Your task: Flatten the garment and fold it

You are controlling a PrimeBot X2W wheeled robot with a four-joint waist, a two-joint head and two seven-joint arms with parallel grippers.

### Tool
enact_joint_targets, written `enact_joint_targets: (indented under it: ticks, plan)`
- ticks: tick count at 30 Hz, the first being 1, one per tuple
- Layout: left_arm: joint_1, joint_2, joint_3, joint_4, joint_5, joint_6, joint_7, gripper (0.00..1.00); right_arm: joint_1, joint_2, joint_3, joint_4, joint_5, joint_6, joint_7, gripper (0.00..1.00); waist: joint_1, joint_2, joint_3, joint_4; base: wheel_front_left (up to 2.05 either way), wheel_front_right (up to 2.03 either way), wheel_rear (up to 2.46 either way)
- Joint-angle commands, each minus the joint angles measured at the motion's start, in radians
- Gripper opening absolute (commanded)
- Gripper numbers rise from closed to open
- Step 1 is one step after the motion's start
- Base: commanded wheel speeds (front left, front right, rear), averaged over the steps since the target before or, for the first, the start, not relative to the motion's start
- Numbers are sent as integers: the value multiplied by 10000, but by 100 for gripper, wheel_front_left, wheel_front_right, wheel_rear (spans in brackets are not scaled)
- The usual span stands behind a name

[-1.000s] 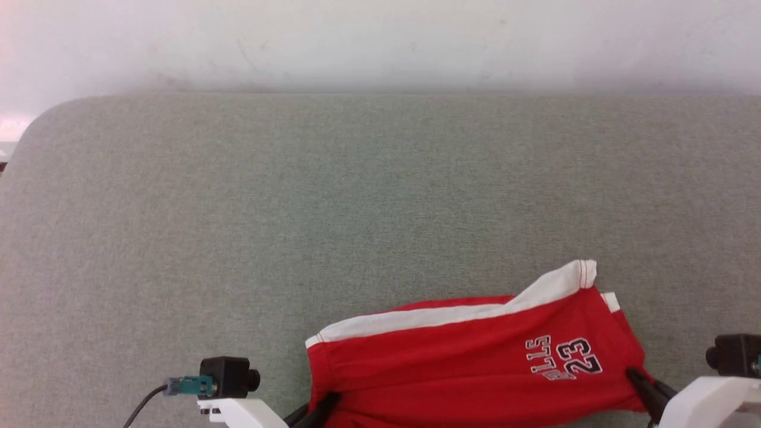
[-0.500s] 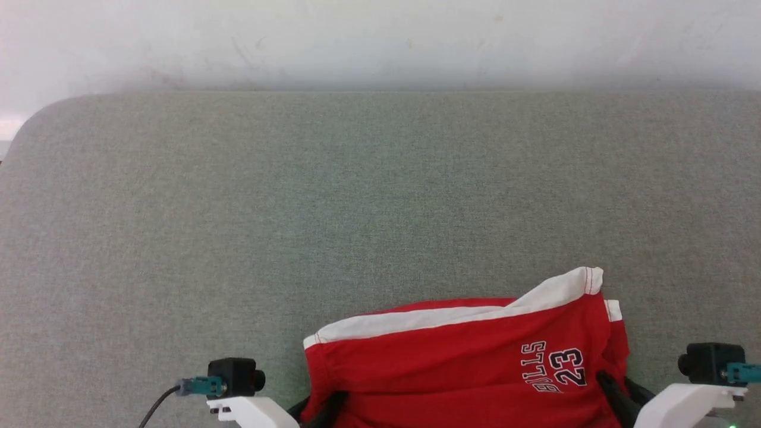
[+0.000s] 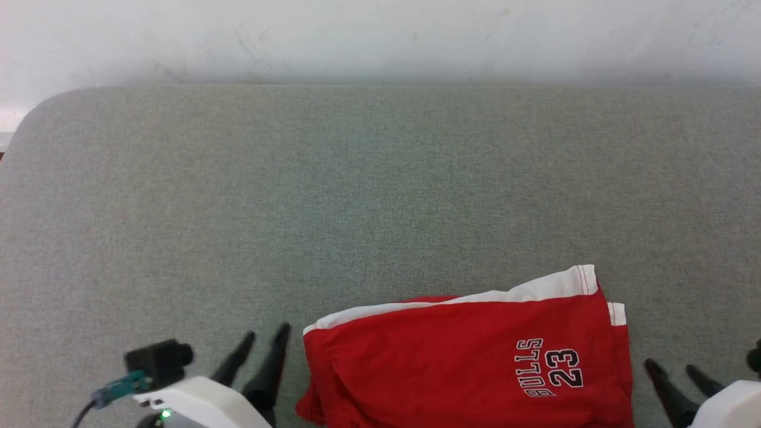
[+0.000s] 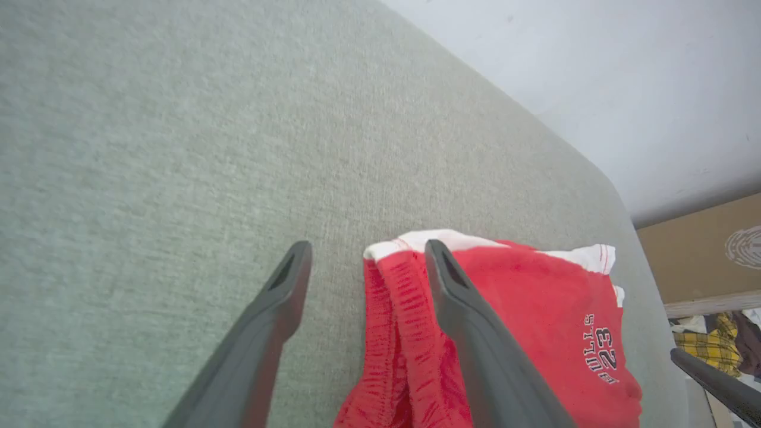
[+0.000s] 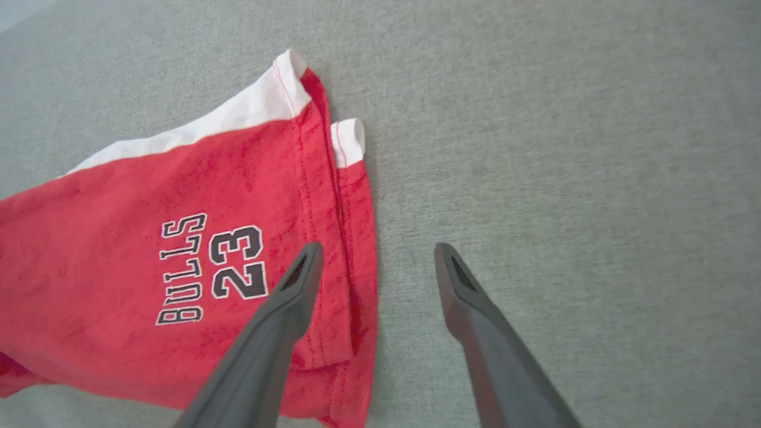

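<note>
Our left gripper (image 3: 267, 331) is spread wide, holding nothing, just left of the red shorts (image 3: 464, 362) in the head view. Our right gripper (image 3: 669, 365) is spread too, just right of them. The shorts lie at the near side of the grey pad (image 3: 380, 178). From our left wrist, one finger crosses the waistband (image 4: 410, 321). From our right wrist, one finger crosses the hem (image 5: 339, 196) by the print (image 5: 208, 267).
</note>
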Motion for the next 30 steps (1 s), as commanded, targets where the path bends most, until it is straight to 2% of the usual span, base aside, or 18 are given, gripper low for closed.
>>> enact_joint_targets:
  ticks: [1,5,9,14,19,27,28,29,30]
  plan:
    - [94,21,235,-182,136,112,-334,100,-29,12,-150,-168,-195,-9,-129,100,0,0,-10,7,0,0,0]
    - [227,68,489,-561,599,147,-1221,100,-167,12,-250,-221,-789,-9,-482,100,0,0,-12,55,0,0,0]
    - [75,-60,675,-705,1334,260,-2479,100,-287,12,9,194,-822,-9,-784,100,0,0,92,184,0,0,0]
    - [-209,-57,935,-640,3090,829,-4363,100,-527,12,328,848,-1085,-9,-1113,100,0,0,292,398,0,0,0]
    - [-394,-132,1024,-641,4509,1126,-4729,100,-818,12,501,1440,-1234,-9,-1380,100,0,0,445,635,0,0,0]
    - [-405,-669,1251,-526,4743,699,-4750,100,-1019,12,746,2206,-1344,-9,-1328,100,0,0,521,912,0,0,0]
    - [-406,-731,1284,-491,4730,632,-4750,100,-1014,12,778,2304,-1297,-9,-1276,95,0,0,516,932,0,0,0]
    - [-413,-770,1311,-463,4750,567,-4750,100,-1005,12,817,2387,-1225,-9,-1219,44,0,0,511,951,0,0,0]
    - [-421,-806,1335,-439,4780,505,-4751,100,-993,12,849,2460,-1170,-9,-1165,26,0,0,504,966,0,0,0]
